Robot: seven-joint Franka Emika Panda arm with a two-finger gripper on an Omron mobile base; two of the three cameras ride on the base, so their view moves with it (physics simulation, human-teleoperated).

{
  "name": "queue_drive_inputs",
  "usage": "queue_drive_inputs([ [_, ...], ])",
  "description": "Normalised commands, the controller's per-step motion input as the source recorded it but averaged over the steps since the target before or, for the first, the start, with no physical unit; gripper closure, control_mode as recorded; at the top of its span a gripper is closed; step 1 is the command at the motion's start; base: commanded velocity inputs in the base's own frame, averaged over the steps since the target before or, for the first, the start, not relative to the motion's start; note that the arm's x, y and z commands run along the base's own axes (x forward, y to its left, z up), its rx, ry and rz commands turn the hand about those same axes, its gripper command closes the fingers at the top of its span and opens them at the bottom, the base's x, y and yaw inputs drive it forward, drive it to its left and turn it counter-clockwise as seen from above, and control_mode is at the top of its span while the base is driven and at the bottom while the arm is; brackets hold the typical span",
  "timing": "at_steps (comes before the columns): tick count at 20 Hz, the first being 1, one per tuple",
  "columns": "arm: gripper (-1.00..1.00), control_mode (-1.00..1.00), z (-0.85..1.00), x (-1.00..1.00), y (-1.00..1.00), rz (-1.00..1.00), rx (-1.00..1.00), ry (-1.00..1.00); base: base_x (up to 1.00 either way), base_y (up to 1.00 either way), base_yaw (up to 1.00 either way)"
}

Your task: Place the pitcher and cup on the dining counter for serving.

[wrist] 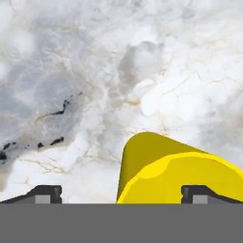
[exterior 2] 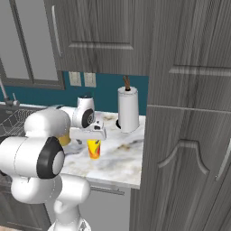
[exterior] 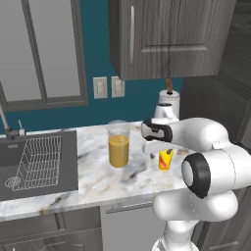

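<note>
The pitcher (exterior: 118,147), a tall clear glass with amber liquid, stands on the marble counter (exterior: 98,181) just right of the sink. The cup (exterior: 165,160) (exterior 2: 94,149), small and yellow with red-orange marks, stands to the pitcher's right near the counter's front. My gripper (exterior: 164,152) (exterior 2: 92,136) hangs over the cup, pointing down, open and holding nothing. In the hand view the cup's rim (wrist: 175,175) reaches past the right fingertip, with my gripper (wrist: 122,193) spread wide but not around it. The dining counter is out of view.
A dark sink (exterior: 39,162) with a wire rack and a faucet (exterior: 5,122) takes up the counter's left. A white paper-towel roll (exterior 2: 128,110) stands at the back by the wall. A tall grey cabinet (exterior 2: 189,135) closes the right side, and upper cabinets (exterior: 166,34) hang overhead.
</note>
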Motion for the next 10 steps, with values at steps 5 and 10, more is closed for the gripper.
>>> queue_drive_inputs([
  [5, 1.0, -1.0, -0.3, 0.01, 0.0, 0.01, 0.0, 0.0, 0.0, 0.0, 0.0],
  [10, 1.0, -1.0, -0.22, 0.0, 0.0, 0.0, 0.0, 0.0, 0.0, 0.0, 0.0],
])
